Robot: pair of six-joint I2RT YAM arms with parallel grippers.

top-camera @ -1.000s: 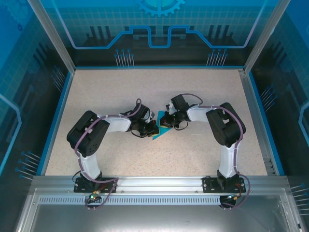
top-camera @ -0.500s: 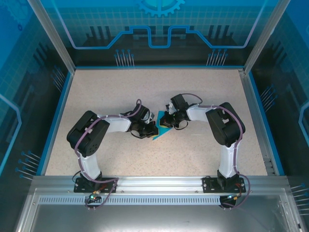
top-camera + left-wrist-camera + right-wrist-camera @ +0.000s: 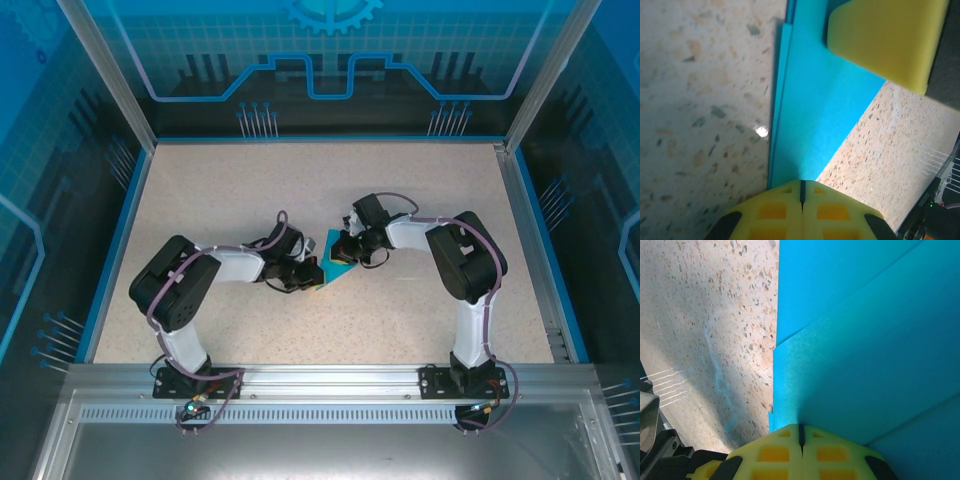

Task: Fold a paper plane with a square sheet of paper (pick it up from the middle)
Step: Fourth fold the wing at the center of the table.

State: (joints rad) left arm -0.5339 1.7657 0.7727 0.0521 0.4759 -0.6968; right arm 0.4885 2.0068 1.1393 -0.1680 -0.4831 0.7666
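The left pincer [image 3: 801,194] is closed, its pads pressed together and its tip resting on the folded sheet of paper [image 3: 810,110], which lies flat mid-desk [image 3: 700,100]. The right pincer [image 3: 800,436], likewise closed, touches its layered flaps. From above, both wrists cover most of the sheet.
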